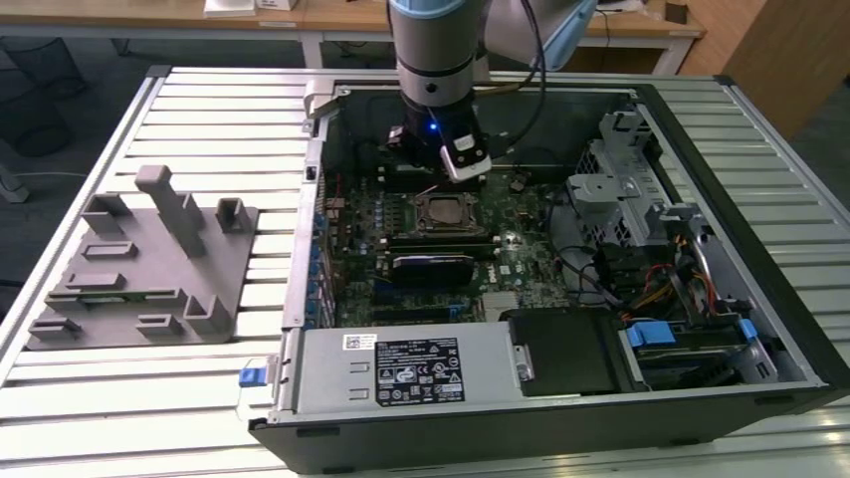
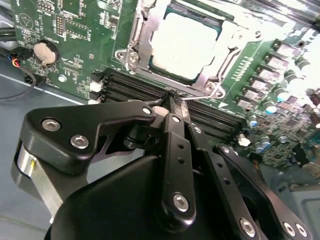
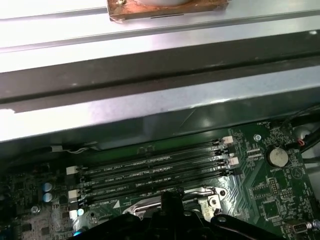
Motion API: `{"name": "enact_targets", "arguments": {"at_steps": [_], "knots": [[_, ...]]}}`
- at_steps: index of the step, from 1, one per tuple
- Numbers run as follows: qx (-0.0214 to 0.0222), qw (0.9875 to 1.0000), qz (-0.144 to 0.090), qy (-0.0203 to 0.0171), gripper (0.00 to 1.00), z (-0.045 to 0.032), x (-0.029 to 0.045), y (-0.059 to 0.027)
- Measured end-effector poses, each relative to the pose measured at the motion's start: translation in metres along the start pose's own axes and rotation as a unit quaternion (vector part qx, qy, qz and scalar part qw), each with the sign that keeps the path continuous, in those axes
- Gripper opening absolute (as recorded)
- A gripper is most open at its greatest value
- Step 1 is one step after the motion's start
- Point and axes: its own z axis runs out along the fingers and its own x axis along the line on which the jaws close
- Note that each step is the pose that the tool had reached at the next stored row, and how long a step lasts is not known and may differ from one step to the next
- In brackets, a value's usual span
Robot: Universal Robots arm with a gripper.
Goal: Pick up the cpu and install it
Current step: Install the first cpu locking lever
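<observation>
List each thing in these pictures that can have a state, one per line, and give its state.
cpu: seated flat in the socket, nothing gripping it.
socket frame: lying around the cpu.
socket lever: raised, sticking out from the socket corner, right at the claw tips.
claw: closed, tips together, holding no part.
computer case: lying on its side, side panel off.
grey block: on the table beside the case, a memory stick in its long slot.

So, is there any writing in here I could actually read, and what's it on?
Black label on the power supply, exterior view: rows of white print, too small to read.
White sticker above it: too small to read.
Memory slots, first wrist view: white lettering, too small to read.
Motherboard, second wrist view: white markings, none legible.
cpu, second wrist view: no print I can make out.
</observation>
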Motion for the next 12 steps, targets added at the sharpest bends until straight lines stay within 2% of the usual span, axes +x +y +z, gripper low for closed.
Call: {"name": "enact_targets", "arguments": {"at_steps": [4,11,12], "knots": [[0.0003,1.0,0.0,-0.0001,0.11,0.0017,-0.0034,0.0025],[0.0011,1.0,0.0,-0.0004,0.11,0.0025,-0.0038,0.0027],[0.001,1.0,0.0,-0.0014,0.11,0.0029,-0.0037,0.0025]]}}
